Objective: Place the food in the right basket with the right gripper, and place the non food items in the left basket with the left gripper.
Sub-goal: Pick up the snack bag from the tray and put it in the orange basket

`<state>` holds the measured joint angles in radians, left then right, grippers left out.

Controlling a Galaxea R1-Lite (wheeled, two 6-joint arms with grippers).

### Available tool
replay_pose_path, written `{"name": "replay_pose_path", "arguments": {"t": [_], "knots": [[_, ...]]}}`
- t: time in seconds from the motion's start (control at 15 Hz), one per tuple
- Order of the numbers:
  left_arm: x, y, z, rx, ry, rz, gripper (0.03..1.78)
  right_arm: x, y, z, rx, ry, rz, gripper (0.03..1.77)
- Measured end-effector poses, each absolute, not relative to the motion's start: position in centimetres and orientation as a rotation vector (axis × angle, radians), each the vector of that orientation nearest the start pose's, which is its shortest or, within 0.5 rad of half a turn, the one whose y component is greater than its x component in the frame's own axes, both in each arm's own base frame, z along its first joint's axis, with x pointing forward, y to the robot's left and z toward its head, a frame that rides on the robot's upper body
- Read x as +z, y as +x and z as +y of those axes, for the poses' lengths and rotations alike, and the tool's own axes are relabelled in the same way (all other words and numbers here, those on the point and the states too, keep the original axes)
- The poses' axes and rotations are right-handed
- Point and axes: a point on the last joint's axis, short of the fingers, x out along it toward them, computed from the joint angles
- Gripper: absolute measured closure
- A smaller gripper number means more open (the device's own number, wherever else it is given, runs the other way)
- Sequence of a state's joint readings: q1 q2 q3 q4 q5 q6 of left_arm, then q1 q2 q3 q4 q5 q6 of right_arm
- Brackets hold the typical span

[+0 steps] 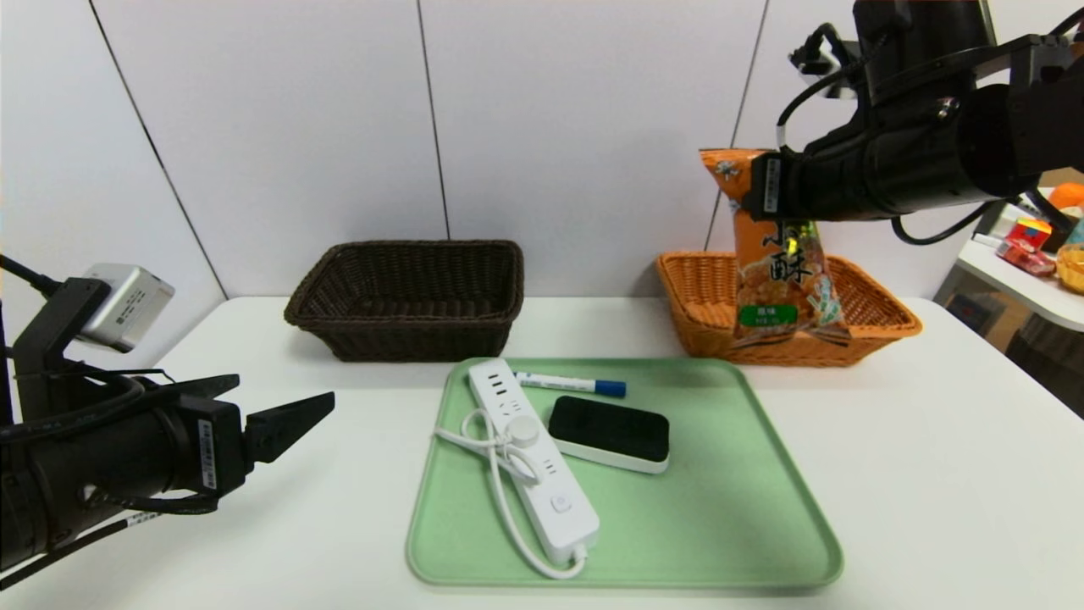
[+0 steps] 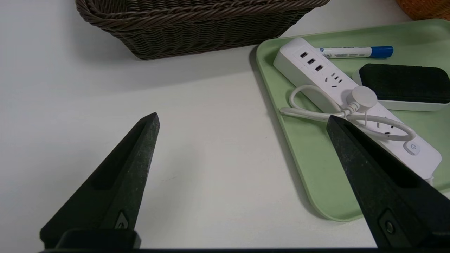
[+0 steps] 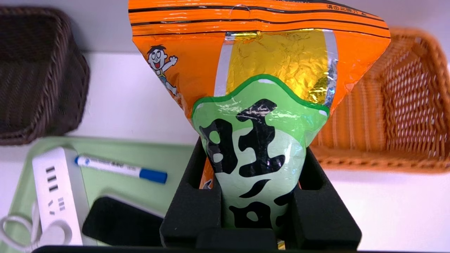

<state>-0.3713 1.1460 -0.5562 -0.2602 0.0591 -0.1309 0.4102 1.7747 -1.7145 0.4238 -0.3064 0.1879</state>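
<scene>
The food, a long orange snack bag (image 1: 783,280) with a green label, hangs upright over the orange-tan right basket (image 1: 703,326), its lower end down at the basket. My right gripper (image 1: 760,191) is shut on the bag's upper part; in the right wrist view the bag (image 3: 260,105) is pinched between the fingers of that gripper (image 3: 255,147). On the green tray (image 1: 720,508) lie the white power strip (image 1: 529,457), the black-topped eraser (image 1: 610,432) and the blue-capped marker (image 1: 572,385). My left gripper (image 1: 284,398) hovers open and empty left of the tray. The dark brown left basket (image 1: 406,339) holds nothing that shows.
Both baskets stand at the back of the white table against the wall. A side table (image 1: 1016,288) with colourful items sits at the far right. In the left wrist view, bare tabletop lies between the left gripper (image 2: 242,117) and the tray's edge (image 2: 281,116).
</scene>
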Motion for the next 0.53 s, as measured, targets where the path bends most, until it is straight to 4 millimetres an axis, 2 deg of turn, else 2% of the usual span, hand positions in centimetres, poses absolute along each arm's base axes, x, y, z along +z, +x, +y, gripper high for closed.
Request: {"name": "replay_pose_path", "arguments": {"t": [0.27,0.53], "knots": [[20.5,15.0,-5.7,-0.287,-0.058,0.344,0.12,31.8,31.8,11.9,0.054,-0.015,0.355,1.34],[20.5,15.0,-5.7,-0.286,-0.058,0.347,0.12,31.6,33.2,11.3,0.03,-0.028,0.31,1.34]]}}
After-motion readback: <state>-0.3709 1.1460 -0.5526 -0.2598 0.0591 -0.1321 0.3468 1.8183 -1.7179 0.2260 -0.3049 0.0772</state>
